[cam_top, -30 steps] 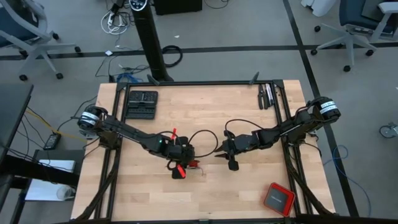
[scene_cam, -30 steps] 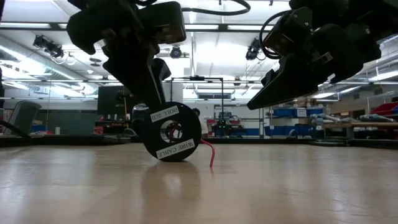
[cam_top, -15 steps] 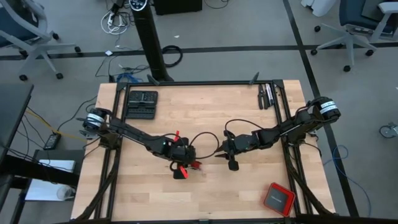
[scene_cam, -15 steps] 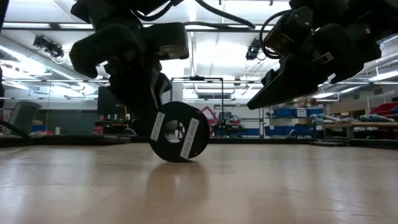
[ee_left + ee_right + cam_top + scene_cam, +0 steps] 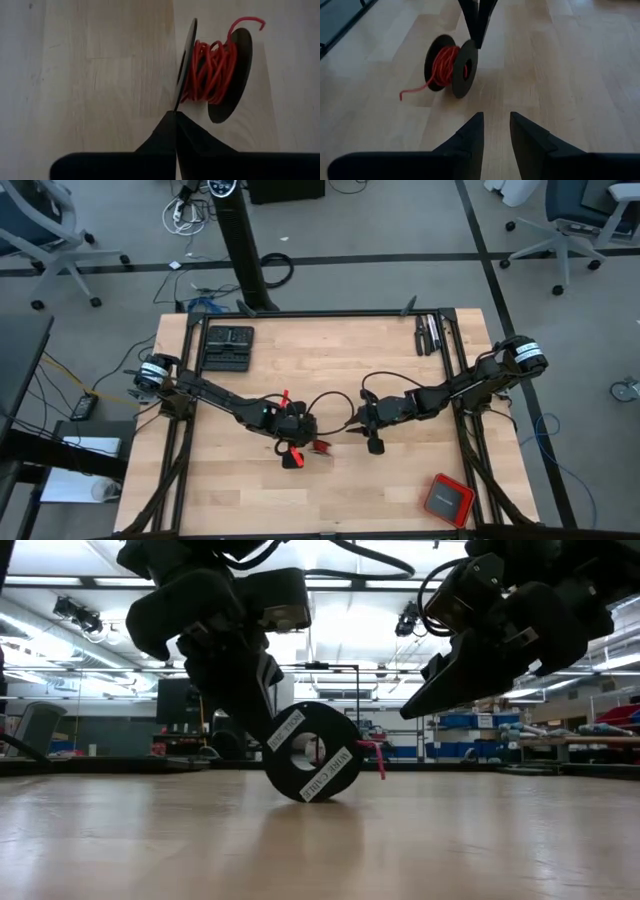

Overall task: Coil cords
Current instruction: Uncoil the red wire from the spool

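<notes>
The thin red cord (image 5: 212,62) is wound loosely on a small black spool (image 5: 312,753) that stands on its rims on the wooden table. The cord's free end (image 5: 378,755) sticks out toward my right gripper. My left gripper (image 5: 175,114) is shut at the spool's top, slanting down from the table's left. In the high view the spool (image 5: 322,446) lies just past that gripper (image 5: 305,442). My right gripper (image 5: 496,120) hangs open above the table to the right of the spool (image 5: 452,65) and touches nothing. My left gripper meets the rim of one spool flange (image 5: 178,100) with its shut fingertips. The thin rim runs into the seam between the two fingers, only at their free ends. The fingers slant down from above and from the table's left. The spool stays upright on the table.
A red square box (image 5: 447,500) lies near the table's near right corner. A black flat case (image 5: 228,345) sits at the far left and dark tools (image 5: 430,333) at the far right. Bare wood lies around the spool.
My left gripper has shut at the spool's flange. The spool has rolled a short way along the table toward the right gripper, turning as it went, and the cord's free end has swung from the table up to the spool's side.
</notes>
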Controlling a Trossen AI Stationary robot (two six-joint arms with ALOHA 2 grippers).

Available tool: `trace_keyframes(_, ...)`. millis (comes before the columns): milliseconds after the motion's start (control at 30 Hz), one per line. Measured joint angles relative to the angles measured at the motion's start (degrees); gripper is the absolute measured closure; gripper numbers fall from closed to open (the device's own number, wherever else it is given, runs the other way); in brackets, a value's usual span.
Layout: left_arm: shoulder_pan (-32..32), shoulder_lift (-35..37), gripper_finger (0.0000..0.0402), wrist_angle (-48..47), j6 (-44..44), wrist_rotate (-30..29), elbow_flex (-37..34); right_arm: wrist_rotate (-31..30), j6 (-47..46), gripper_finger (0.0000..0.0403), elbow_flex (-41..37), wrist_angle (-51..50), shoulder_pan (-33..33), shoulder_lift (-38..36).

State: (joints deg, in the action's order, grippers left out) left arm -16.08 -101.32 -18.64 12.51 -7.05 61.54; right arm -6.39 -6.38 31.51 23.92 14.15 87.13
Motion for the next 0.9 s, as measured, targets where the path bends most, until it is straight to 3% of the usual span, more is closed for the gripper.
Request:
trace_keyframes(133,0.00,0.00,0.0401,-0.43,0.14,-0.31,0.00,0.46,-1.77,0.0311,0.00,-1.52,0.00,0.00)
trace_keyframes(567,0.00,0.02,0.0396,-4.07,1.42,0.44,1.09,10.04,-3.75,0.0310,0.02,2.27,0.24,0.00)
trace_keyframes(900,-0.53,0.02,0.0396,-4.13,1.66,0.55,1.74,9.12,-6.87,0.0312,0.17,16.21,1.22,10.45)
